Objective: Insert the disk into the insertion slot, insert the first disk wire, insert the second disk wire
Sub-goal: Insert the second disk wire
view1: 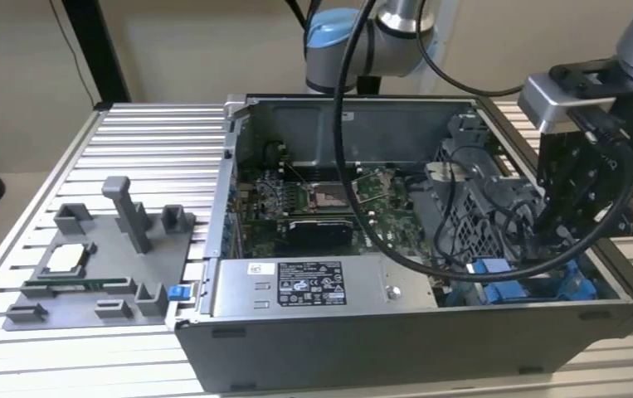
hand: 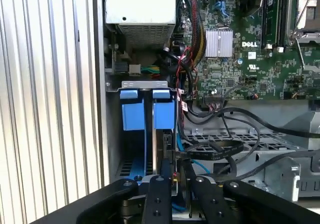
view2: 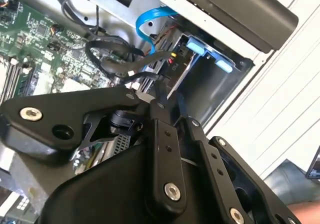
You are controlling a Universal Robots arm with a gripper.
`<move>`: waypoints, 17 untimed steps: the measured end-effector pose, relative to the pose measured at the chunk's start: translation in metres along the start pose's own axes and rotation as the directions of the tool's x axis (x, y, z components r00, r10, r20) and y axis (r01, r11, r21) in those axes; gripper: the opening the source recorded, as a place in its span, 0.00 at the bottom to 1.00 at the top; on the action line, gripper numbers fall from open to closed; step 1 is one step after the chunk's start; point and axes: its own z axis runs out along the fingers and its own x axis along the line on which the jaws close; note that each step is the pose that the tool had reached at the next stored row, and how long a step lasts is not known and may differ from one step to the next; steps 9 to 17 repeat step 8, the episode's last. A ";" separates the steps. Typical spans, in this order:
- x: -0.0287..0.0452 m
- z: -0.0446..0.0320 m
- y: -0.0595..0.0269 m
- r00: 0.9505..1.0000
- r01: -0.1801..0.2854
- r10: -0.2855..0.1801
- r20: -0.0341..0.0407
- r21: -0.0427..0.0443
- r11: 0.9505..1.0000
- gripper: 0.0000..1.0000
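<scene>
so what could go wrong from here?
1. Loose black cables lie right beside the gripper at the blue-tabbed insertion slot; moving could snag one.
2. The arm's own cable loops above the open computer case and might catch on its edge.

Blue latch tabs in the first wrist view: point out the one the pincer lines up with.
The blue tab nearer the motherboard; the pincer sits in line with it, while the other tab lies toward the case wall.
</scene>
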 end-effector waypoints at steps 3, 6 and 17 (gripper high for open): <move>0.0000 0.0000 0.0000 1.000 0.000 0.000 0.000 0.000 1.000 1.00; 0.0000 -0.0003 0.0000 1.000 0.000 0.000 0.000 0.000 1.000 1.00; 0.0000 -0.0003 0.0000 1.000 0.000 0.000 0.000 0.000 1.000 1.00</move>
